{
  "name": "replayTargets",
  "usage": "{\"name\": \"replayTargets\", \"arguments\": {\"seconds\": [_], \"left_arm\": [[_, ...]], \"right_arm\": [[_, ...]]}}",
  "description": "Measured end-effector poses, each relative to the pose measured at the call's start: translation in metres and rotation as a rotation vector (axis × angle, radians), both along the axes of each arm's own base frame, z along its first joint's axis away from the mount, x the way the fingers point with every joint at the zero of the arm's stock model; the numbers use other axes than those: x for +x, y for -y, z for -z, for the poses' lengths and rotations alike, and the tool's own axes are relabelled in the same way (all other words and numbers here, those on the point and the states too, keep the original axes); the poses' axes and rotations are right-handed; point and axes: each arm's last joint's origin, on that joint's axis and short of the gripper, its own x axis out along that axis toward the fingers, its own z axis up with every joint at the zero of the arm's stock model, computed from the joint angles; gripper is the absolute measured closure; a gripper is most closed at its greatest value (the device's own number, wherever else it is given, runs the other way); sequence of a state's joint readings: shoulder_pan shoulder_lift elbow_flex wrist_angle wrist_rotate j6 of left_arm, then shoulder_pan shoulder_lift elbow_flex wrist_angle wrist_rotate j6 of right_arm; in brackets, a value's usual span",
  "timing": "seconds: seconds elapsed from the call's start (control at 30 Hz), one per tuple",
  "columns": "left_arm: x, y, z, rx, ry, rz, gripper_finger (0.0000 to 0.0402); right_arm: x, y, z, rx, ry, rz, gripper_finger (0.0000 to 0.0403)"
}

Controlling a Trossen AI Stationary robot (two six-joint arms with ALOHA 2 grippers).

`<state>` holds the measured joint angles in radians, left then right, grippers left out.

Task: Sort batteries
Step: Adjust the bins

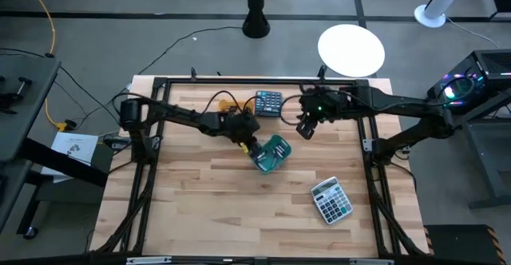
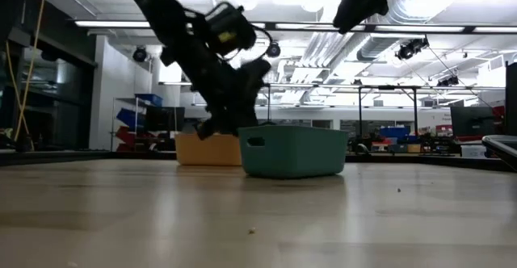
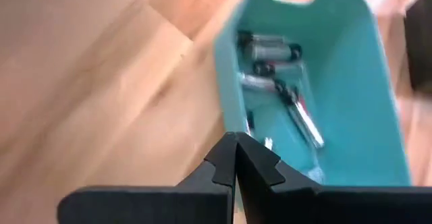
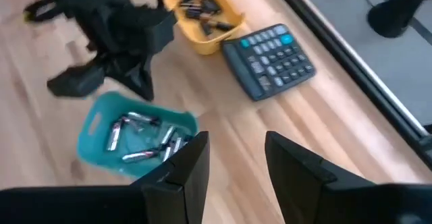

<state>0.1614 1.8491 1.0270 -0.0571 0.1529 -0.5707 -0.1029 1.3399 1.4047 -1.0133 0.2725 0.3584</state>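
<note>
A teal bin [image 1: 275,155] stands mid-table with several small silvery batteries [image 3: 273,48] lying on its bottom. A yellow bin [image 1: 225,105] at the far side holds more dark batteries [image 4: 199,8]. My left gripper [image 3: 234,158] is shut with nothing visible between its fingers. It points down at the teal bin's rim [image 3: 228,96], on the bin's left side in the high view [image 1: 250,145]. My right gripper [image 4: 236,153] is open and empty, raised above the table to the right of the teal bin [image 1: 306,129]. My left gripper's shut fingertips [image 3: 223,158] stand right at the teal bin's rim, coming from above. I cannot tell whether they touch it.
A dark calculator [image 1: 269,103] lies beside the yellow bin at the far edge. A grey calculator [image 1: 330,199] lies toward the near right. Bare wood spreads across the near left part of the table [image 1: 184,209]. A metal frame [image 1: 369,145] borders the tabletop.
</note>
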Motion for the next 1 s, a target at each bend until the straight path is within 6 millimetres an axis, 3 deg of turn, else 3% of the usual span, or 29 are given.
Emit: {"name": "replayTargets", "arguments": {"seconds": [0.17,0.33,0.43,0.57,0.77,0.87,1.0], "left_arm": [[-0.018,0.018,-0.029,0.049,-0.059,0.095,0.0401],[-0.046,0.031,-0.068,0.266,-0.12,0.033,0.0401],[-0.062,0.021,-0.091,0.471,-0.126,-0.108,0.0402],[-0.072,-0.021,-0.107,0.587,-0.102,-0.186,0.0401],[-0.08,-0.088,-0.058,0.337,-0.269,-0.228,0.0402],[-0.078,-0.101,-0.033,0.202,-0.298,-0.227,0.0401],[-0.071,-0.103,-0.013,0.179,-0.328,-0.215,0.0402]], "right_arm": [[0.006,-0.011,0.021,0.065,-0.003,-0.066,0.0265],[0.013,-0.023,0.074,0.264,0.012,-0.124,0.0265],[0.012,-0.03,0.107,0.322,0.029,-0.086,0.0265],[0.013,-0.037,0.13,0.395,0.113,-0.032,0.0265],[0.017,-0.044,0.126,0.411,0.17,-0.038,0.0266],[0.019,-0.045,0.12,0.394,0.195,-0.033,0.0266],[0.021,-0.044,0.117,0.378,0.214,-0.023,0.0266]]}}
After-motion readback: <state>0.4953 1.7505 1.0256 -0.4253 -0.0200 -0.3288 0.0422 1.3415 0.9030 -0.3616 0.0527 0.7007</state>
